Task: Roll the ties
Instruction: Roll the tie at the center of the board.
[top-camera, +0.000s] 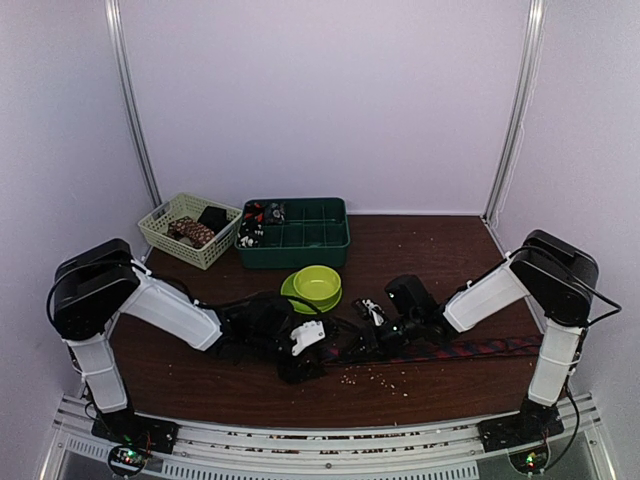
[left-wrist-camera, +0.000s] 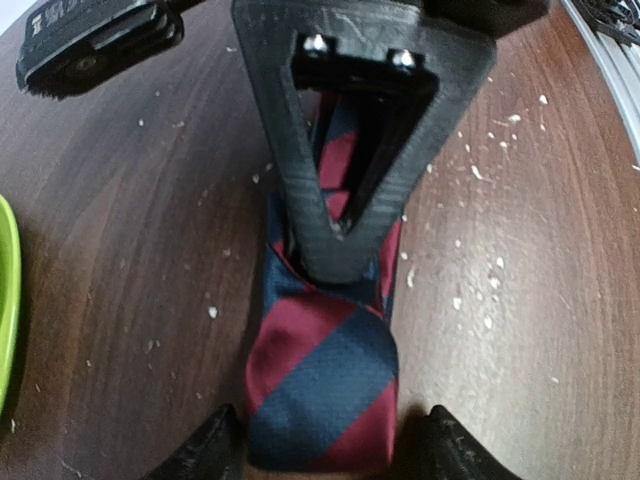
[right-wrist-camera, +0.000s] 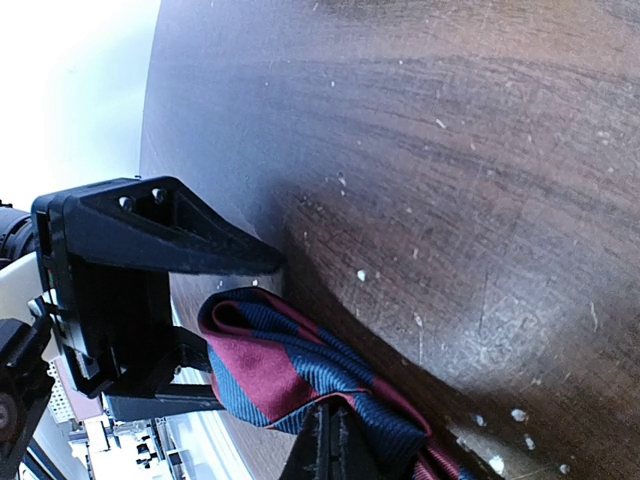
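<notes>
- Pale lattice basket (top-camera: 165, 225) sits at the far left of the dark wooden table (top-camera: 450, 250), with a dark green compartment tray (top-camera: 310, 235) just beside it.
- The left pincer (left-wrist-camera: 322, 448) has its fingers (left-wrist-camera: 212, 448) apart, one at each edge of the folded end of the red-and-navy striped tie (left-wrist-camera: 325, 370).
- A lime-green bowl (top-camera: 318, 283) stands just beyond the two pincers.
- The tie lies flat on the table near its front edge, stretching rightward under the right arm.
- The right pincer (left-wrist-camera: 340, 255) presses its tip onto the tie just behind the fold. Its fingers are together.
</notes>
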